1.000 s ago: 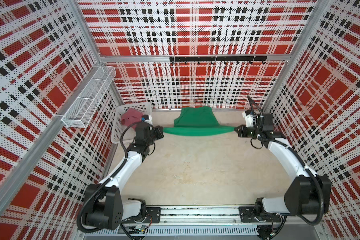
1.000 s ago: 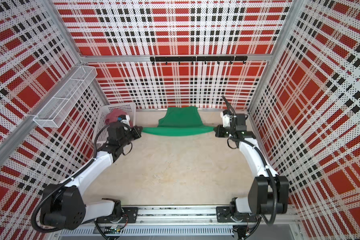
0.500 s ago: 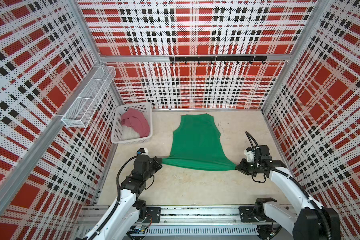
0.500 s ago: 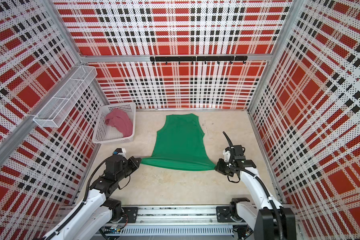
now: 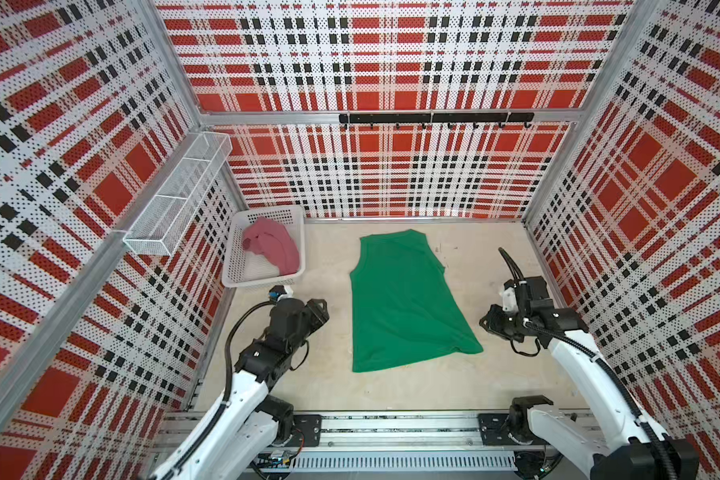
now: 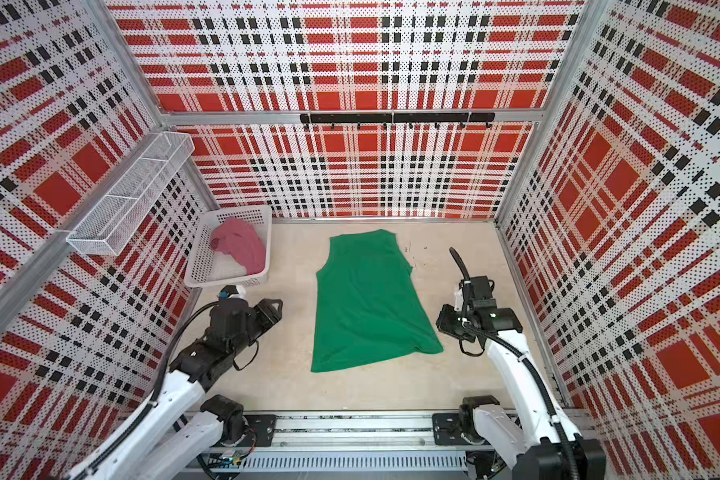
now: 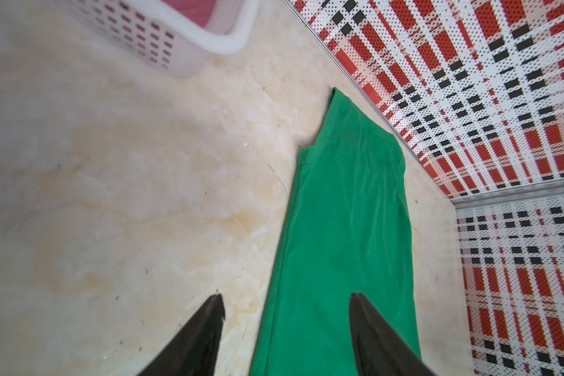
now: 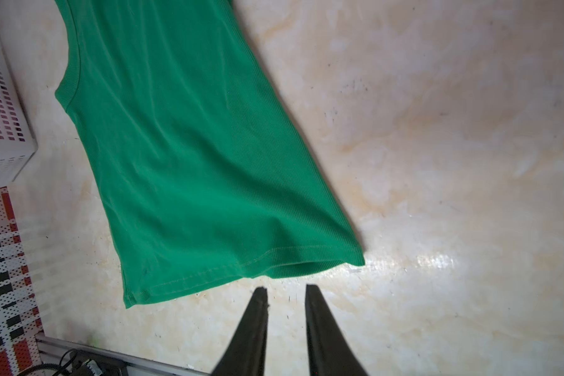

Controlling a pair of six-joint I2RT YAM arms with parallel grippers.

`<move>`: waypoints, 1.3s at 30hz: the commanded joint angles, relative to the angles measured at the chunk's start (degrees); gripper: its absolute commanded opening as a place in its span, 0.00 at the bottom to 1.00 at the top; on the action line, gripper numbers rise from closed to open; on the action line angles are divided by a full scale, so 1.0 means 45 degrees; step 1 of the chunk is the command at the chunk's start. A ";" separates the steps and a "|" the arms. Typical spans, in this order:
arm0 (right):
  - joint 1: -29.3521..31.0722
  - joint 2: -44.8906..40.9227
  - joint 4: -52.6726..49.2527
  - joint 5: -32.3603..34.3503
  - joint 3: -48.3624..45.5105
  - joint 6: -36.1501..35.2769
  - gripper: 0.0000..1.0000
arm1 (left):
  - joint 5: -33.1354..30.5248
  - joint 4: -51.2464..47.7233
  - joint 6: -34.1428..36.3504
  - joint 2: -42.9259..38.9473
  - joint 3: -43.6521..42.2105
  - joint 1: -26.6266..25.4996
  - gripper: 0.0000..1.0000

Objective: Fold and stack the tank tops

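Note:
The green tank top (image 5: 404, 303) (image 6: 362, 303) lies spread flat in the middle of the table, shoulders toward the back wall and hem toward the front. The pink tank top (image 5: 273, 247) (image 6: 240, 245) sits crumpled in the white basket (image 5: 262, 282). My left gripper (image 5: 321, 309) (image 7: 287, 298) hovers open by the green top's left edge, holding nothing; in the left wrist view that edge (image 7: 349, 211) runs under the gap. My right gripper (image 5: 486, 322) (image 8: 285, 289) is narrowly open just off the hem's right corner (image 8: 306, 260), with only bare table between its fingers.
The basket stands at the back left corner of the table (image 5: 495, 257). A white wire shelf (image 5: 175, 199) hangs on the left wall and a black hook rail (image 5: 433, 118) on the back wall. The arms' base rail (image 5: 391, 428) runs along the front edge.
Both grippers pulled the green tank top from the back toward the front and laid it flat. They have since let go of its hem corners, opened and now hover just beside the top.

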 commanded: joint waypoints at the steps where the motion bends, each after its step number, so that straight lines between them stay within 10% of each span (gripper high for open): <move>1: 0.0992 0.0902 0.0808 0.1099 0.0330 0.0353 0.24 | -0.0474 0.2406 0.1746 0.2488 0.1071 -0.0648 0.63; 9: 0.3402 0.3556 0.5101 0.1715 -0.1031 0.2768 0.14 | 0.1171 0.6433 0.2315 0.9878 0.5183 -0.1338 0.55; 16: 0.3425 0.3981 0.6791 0.2318 -0.2847 0.3841 0.11 | 0.1601 0.7360 0.1540 1.2572 0.5389 -0.1906 0.54; 29: 0.1641 0.6229 0.6904 0.3957 -0.2371 0.2198 0.14 | 0.0690 0.8446 -0.0389 1.1054 0.0006 -0.2453 0.52; 39: -0.0736 0.8942 0.7377 0.2339 0.1650 -0.2131 0.26 | -0.0411 0.7396 -0.4275 0.6934 -0.3219 -0.5478 0.53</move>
